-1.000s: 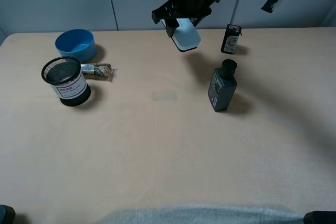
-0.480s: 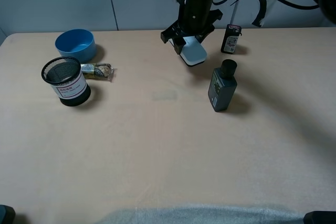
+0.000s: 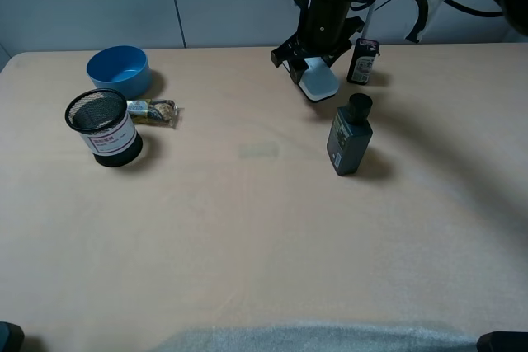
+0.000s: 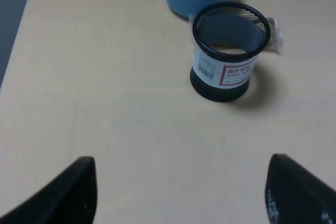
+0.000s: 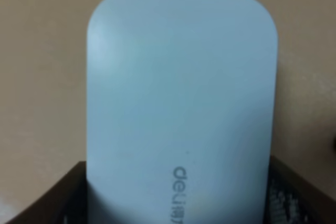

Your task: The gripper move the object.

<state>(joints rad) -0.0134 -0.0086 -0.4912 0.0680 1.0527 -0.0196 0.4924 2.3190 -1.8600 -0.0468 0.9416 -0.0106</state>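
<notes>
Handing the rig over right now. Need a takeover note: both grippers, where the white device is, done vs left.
Right gripper: jaws shut on the white device, held low at the far side of the table, left of the black packet and the dark grey bottle; table contact unclear.
Left gripper: open, empty, well away from the mesh cup.
Done: device grasped.
Left: set it down, release, and probably back off clear of the bottle.
</notes>
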